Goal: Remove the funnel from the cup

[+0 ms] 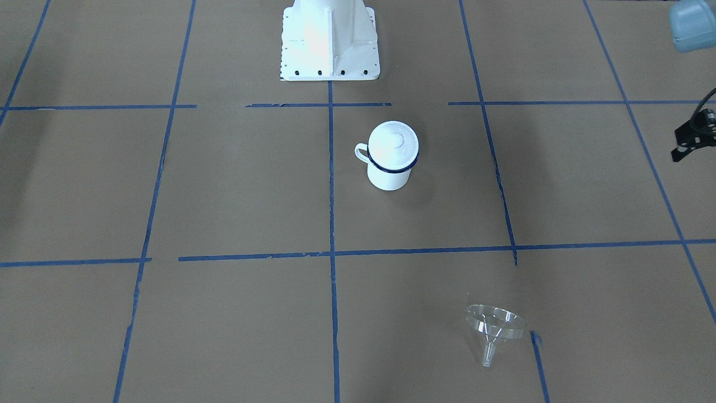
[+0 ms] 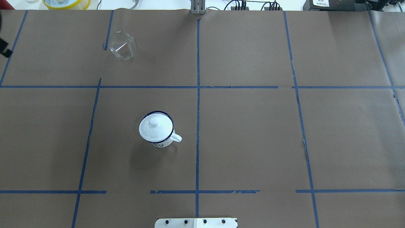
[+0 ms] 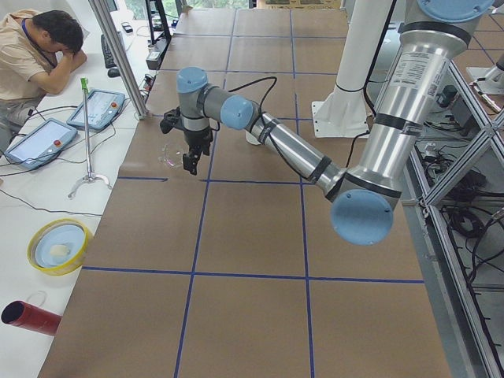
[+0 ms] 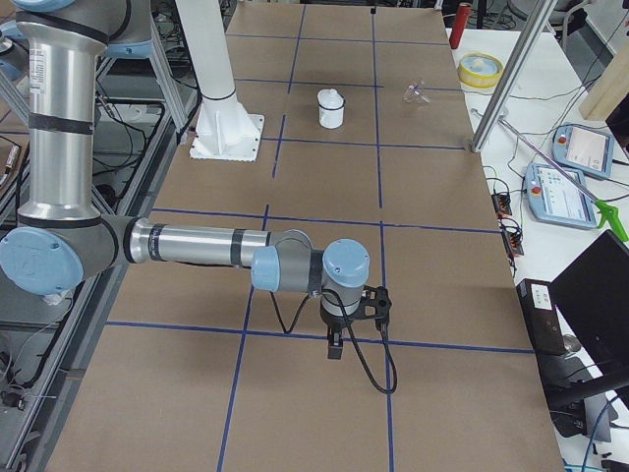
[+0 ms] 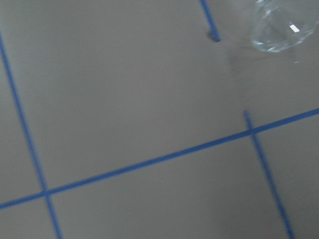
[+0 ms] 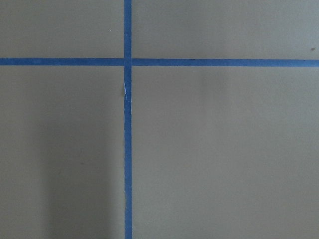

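Note:
The clear funnel (image 1: 495, 324) lies on its side on the brown table, far from the cup, and also shows in the overhead view (image 2: 121, 46) and the left wrist view (image 5: 279, 25). The white cup (image 1: 390, 170) with a dark blue rim stands upright near the table's middle, and a white knobbed lid (image 2: 155, 126) sits on it. My left gripper (image 3: 193, 157) hangs above the table beside the funnel; only its edge shows in the front view (image 1: 691, 140), and it is open. My right gripper (image 4: 339, 339) hovers far from both; it is open.
The robot's white base (image 1: 330, 39) stands behind the cup. A yellow-rimmed bowl (image 3: 57, 246) and a red cylinder (image 3: 31, 316) lie on the side bench. An operator (image 3: 35, 55) sits by two teach pendants (image 3: 98, 109). A metal post (image 3: 118, 55) rises at the table's far edge.

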